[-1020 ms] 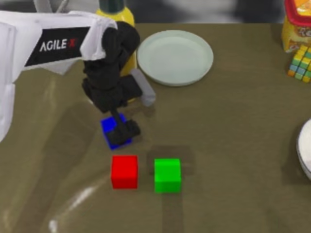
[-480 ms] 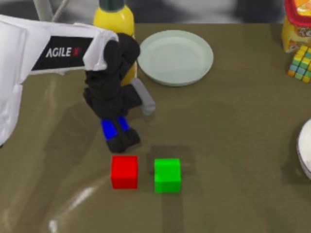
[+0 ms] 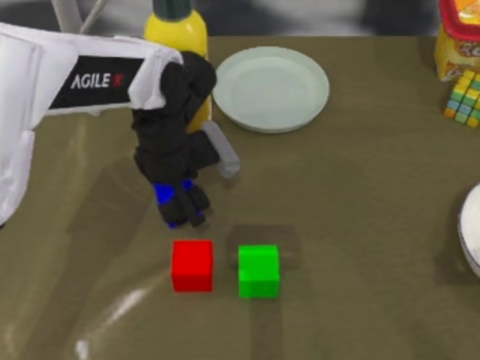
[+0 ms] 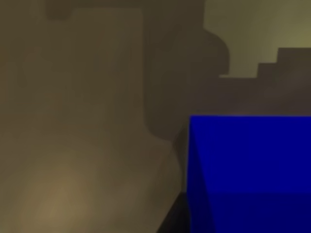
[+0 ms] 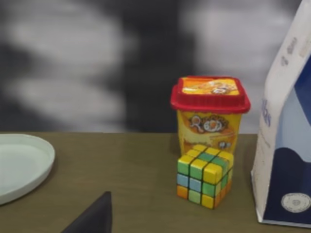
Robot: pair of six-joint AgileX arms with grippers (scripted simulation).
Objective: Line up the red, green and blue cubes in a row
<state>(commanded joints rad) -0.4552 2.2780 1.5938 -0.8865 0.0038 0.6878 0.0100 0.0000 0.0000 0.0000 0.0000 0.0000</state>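
1. Near the front of the table, left of centre: red cube and green cube sit side by side with a narrow gap, red on the left. Both matte, plain, flat on the surface.
2. Just behind the red cube: left gripper, pointing down, jaws closed narrowly on the blue cube. Only slivers of deep blue show between the black fingers from above.
3. Left wrist view: blue cube fills the near corner, clean edges, with tabletop and shadow beyond it. Whether it touches the table, cannot tell.
4. Farther back: pale plate; yellow bottle behind the left arm.
5. Far right corner: puzzle cube, red-lidded tub behind it. A carton stands beside them.
6. Right gripper: not seen from above; jaw state cannot tell.
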